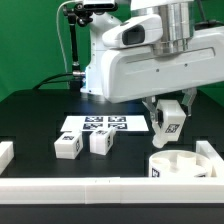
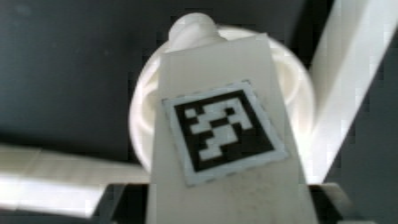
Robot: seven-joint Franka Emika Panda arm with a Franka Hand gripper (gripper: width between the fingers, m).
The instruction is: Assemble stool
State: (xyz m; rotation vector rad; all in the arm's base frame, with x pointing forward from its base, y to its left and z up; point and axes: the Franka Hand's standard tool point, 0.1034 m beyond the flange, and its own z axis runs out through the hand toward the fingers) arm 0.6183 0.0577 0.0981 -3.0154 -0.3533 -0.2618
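My gripper (image 1: 169, 122) is shut on a white stool leg (image 1: 168, 118) with a black-and-white tag and holds it in the air just above the round seat (image 1: 181, 164). The seat lies at the front on the exterior view's right, against the border bars. In the wrist view the held leg (image 2: 217, 120) fills the middle, its tag facing the camera, with the seat (image 2: 146, 120) below and behind it. Two more tagged legs (image 1: 67, 146) (image 1: 100, 143) lie side by side on the black table at the exterior view's left of centre.
The marker board (image 1: 105, 125) lies flat behind the two loose legs. Long white border bars (image 1: 80, 188) run along the table's front and both sides. The robot's white body (image 1: 150, 60) stands over the back of the table.
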